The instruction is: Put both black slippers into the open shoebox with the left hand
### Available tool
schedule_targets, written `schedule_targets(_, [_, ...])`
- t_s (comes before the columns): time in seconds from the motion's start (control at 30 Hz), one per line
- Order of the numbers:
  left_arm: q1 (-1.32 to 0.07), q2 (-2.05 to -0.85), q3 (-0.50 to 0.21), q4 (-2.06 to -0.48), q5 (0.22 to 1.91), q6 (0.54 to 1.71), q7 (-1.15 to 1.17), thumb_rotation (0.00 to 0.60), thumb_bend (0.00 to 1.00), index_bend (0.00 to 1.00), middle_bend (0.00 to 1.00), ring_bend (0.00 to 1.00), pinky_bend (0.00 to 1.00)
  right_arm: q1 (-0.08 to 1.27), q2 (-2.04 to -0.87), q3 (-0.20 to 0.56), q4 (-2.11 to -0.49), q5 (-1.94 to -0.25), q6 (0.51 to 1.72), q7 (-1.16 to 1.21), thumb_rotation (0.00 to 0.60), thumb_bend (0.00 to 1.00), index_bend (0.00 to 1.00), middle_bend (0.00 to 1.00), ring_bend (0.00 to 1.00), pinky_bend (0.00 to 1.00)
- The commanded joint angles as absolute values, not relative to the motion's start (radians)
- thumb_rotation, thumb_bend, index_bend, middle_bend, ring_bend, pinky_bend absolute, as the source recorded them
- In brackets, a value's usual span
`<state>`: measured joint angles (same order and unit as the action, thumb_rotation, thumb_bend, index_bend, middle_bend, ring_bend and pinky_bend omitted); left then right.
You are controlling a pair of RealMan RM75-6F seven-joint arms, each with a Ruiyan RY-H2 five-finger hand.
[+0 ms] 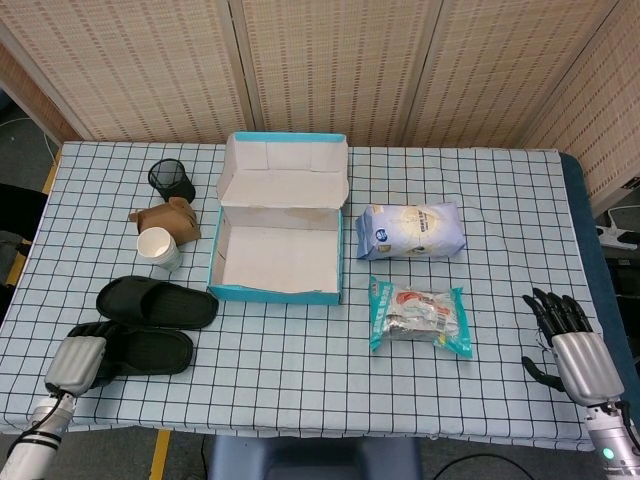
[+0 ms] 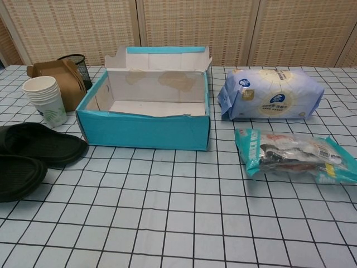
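Gripping the near slipper (image 1: 140, 351) at its toe end with my left hand (image 1: 76, 362), long axis pointing right toward the box (image 1: 277, 262) up ahead, right hand (image 1: 577, 350) idle, fingers spread

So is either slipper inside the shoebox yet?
No, both black slippers lie on the table left of the empty shoebox.
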<state>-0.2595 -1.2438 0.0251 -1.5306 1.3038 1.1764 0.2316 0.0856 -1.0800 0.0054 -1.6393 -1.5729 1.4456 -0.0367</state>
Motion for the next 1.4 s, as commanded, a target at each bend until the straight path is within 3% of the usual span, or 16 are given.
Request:
schedule_targets(0.03, [-0.248,-1.211,0.014,-1.577,1.317,1.215,0.243,0.6,0.4,0.48,0.52,0.41,0.49,0.085,-1.079,0.005,-1.64,-1.573,1.446,-0.036,0.6,0.18,0.0,0.0,0.0,0.0])
schedule_targets(0.4, [-0.287,-1.022,-0.09,-1.843,1.324,1.258,0.194,0.6,0.4,0.46,0.52,0.41,0.49,0.09,-1.064,0.005,-1.642,-1.569,1.434,-0.001,0.6,0.18,0.0,0.0,0.0,0.0])
schedule_targets(0.73, [-0.493,-0.985,-0.23,-1.92,1.208,1.043,0.173,0.6,0.4,0.45,0.51,0.41,0.49,0.087,-1.051,0.01,-1.639,-1.569,1.448,0.017,0.6,0.18,0.0,0.0,0.0,0.0])
schedule_targets(0.77, [-0.57,-1.019,-0.286,-1.903,1.161,0.972,0.136,0.6,0.4,0.45,0.51,0.41,0.49,0.083,-1.047,0.015,-1.639,-1.562,1.456,0.025,0.6,0.18,0.0,0.0,0.0,0.0])
schedule_targets(0.9, [-0.697,-1.058,-0.348,-1.835,1.037,0.822,0.078,0.6,0.4,0.44,0.51,0.41,0.49,0.08,-1.047,0.026,-1.636,-1.539,1.459,0.018,0.6,0.18,0.0,0.0,0.0,0.0])
schedule_targets(1.4, [-1.001,-1.349,-0.433,-1.384,0.875,0.547,-0.101,0.6,0.4,0.45,0.51,0.41,0.5,0.113,-1.054,0.03,-1.628,-1.489,1.369,0.009,0.6,0.18,0.0,0.0,0.0,0.0])
